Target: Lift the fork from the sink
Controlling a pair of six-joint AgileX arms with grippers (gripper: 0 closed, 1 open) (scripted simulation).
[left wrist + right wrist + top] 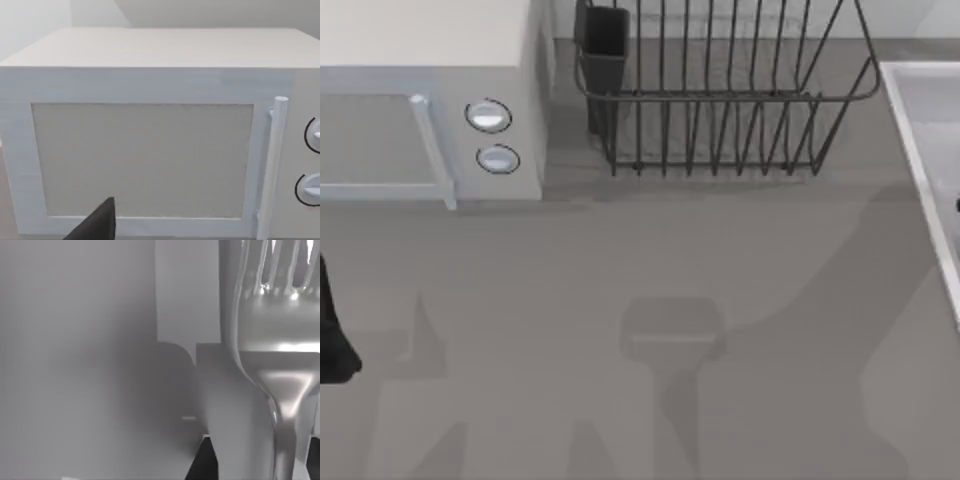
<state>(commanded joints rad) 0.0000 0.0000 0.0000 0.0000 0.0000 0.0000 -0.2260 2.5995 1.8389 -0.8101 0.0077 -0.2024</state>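
The shiny silver fork (272,315) stands very close in the right wrist view, tines pointing away and its narrow neck running down between two dark fingers (202,462). My right gripper (257,460) is open around the fork. Pale grey surfaces of the sink (75,365) lie behind it. In the top view the sink (918,165) shows its light raised rim at the right edge, with a dark bit of my right gripper (957,205) over the basin. My left arm (332,335) is parked at the table's left edge, its gripper open.
A white microwave (430,100) with two round knobs stands at the back left and faces the left wrist camera (150,150). A black wire dish rack (720,90) stands at the back middle. Arm shadows fall across the grey tabletop (670,280).
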